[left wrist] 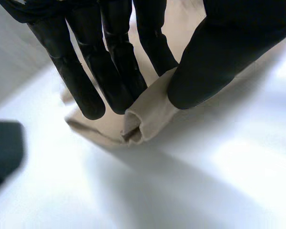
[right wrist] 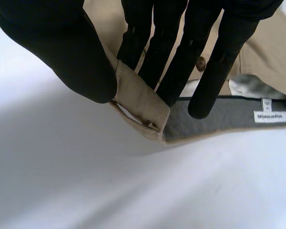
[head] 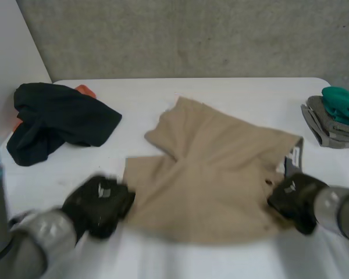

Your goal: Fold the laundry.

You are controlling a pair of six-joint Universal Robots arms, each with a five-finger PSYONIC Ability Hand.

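Note:
Tan shorts (head: pixel 215 174) lie spread across the middle of the white table (head: pixel 221 90). My left hand (head: pixel 99 204) is at the near leg hem on the shorts' left side; its fingers (left wrist: pixel 112 67) and thumb pinch a fold of the tan shorts (left wrist: pixel 148 114). My right hand (head: pixel 294 197) is at the waistband corner on the right side. There its thumb and fingers (right wrist: pixel 174 57) pinch the tan waistband (right wrist: pixel 138 100), with the grey inner lining and a white label (right wrist: pixel 271 116) showing beside it.
A crumpled black garment (head: pixel 58 119) lies at the table's far left with something orange (head: pixel 86 90) peeking from behind it. A stack of folded grey and teal clothes (head: pixel 334 119) sits at the right edge. A grey wall stands behind the table.

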